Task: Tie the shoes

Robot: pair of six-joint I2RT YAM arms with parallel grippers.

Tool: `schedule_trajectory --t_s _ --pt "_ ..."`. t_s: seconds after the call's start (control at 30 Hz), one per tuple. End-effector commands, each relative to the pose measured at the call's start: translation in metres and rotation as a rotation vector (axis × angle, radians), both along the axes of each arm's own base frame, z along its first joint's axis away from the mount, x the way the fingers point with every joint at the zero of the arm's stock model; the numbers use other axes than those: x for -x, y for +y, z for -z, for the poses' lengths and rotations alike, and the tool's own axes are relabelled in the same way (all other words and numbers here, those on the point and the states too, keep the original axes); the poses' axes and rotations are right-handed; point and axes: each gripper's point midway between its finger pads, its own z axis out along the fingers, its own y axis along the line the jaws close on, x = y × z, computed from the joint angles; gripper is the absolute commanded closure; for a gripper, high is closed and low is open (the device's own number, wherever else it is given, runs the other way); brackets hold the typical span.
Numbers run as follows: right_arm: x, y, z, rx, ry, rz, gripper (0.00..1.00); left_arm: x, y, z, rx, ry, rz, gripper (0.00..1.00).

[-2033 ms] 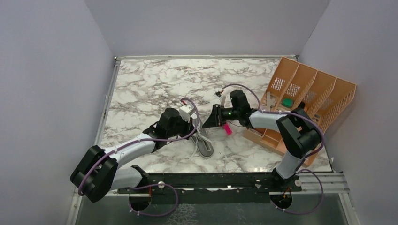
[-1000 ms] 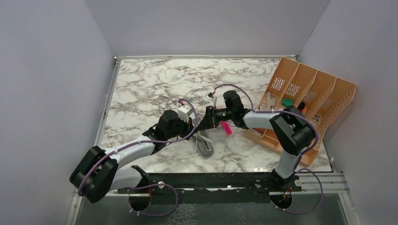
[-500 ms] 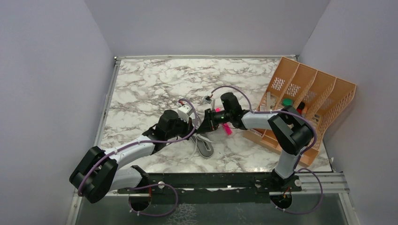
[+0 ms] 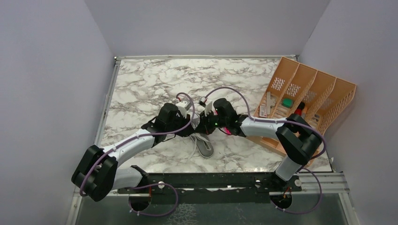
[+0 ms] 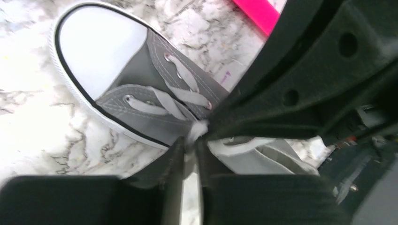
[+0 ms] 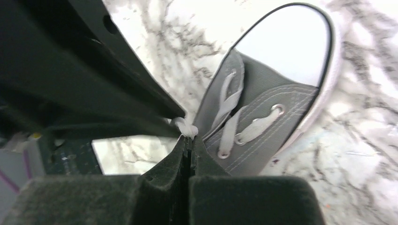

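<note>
Where the two arms meet over the near middle of the counter (image 4: 141, 84), the following items are recorded.

Sneaker (image 4: 205, 147): grey canvas, white toe cap, white sole edge. It lies sole down on the marble, directly below the two wrists, with its near part showing past them in the top view.

Laces (image 5: 180, 96): white and flat, crossed through the lower eyelets. A bunched strand rises from the tongue area to the fingertips of both arms.

Left end effector (image 5: 189, 146): fingers drawn close together, a white strand of lace running between them, tips just over the shoe's throat.

Right end effector (image 6: 187, 140): fingers pressed together with no visible gap, a small wad of white lace at their tips. It faces the left one, the two nearly touching.

Pink bar (image 5: 260, 14): flat on the counter just beyond the shoe, partly covered by the right arm.

File rack (image 4: 309, 93): orange, four slots, lying at the counter's right edge, well apart from the shoe.
</note>
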Motion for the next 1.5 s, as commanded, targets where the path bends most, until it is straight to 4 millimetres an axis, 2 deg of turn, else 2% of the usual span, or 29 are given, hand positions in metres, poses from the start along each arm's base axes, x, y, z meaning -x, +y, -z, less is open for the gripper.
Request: schedule_trajectory --t_s 0.0,0.07,0.2,0.3,0.43,0.57,0.77,0.97,1.23,1.47 --pt "-0.024 -0.005 -0.001 0.031 -0.153 0.032 1.00 0.015 -0.012 -0.024 0.151 0.158 0.040 0.71" --pt "-0.019 -0.003 -0.003 0.011 -0.142 0.010 1.00 0.009 -0.005 -0.031 0.195 0.179 0.024 0.64" --pt "-0.012 -0.003 -0.007 -0.023 -0.133 -0.004 1.00 -0.006 0.008 -0.036 0.270 0.184 0.018 0.59" --pt "-0.008 -0.004 -0.010 -0.035 -0.126 -0.012 1.00 -0.012 0.010 -0.037 0.305 0.167 0.058 0.56" --pt "-0.006 -0.004 -0.012 -0.043 -0.120 -0.010 1.00 -0.008 0.001 -0.034 0.359 0.163 0.155 0.55" --pt "-0.006 -0.003 -0.015 -0.061 -0.118 -0.010 1.00 -0.002 -0.004 -0.033 0.406 0.144 0.224 0.55" --pt "-0.006 -0.001 -0.019 -0.072 -0.118 -0.016 1.00 -0.005 -0.002 -0.021 0.371 0.134 0.223 0.63" --pt "-0.006 0.000 -0.021 -0.079 -0.118 -0.016 1.00 -0.008 0.005 -0.010 0.340 0.139 0.204 0.66" --pt "-0.006 0.001 -0.022 -0.085 -0.117 -0.017 1.00 -0.006 0.011 -0.005 0.373 0.147 0.221 0.57" --pt "-0.006 0.003 -0.024 -0.091 -0.116 -0.022 1.00 -0.003 0.007 -0.004 0.405 0.174 0.261 0.66"
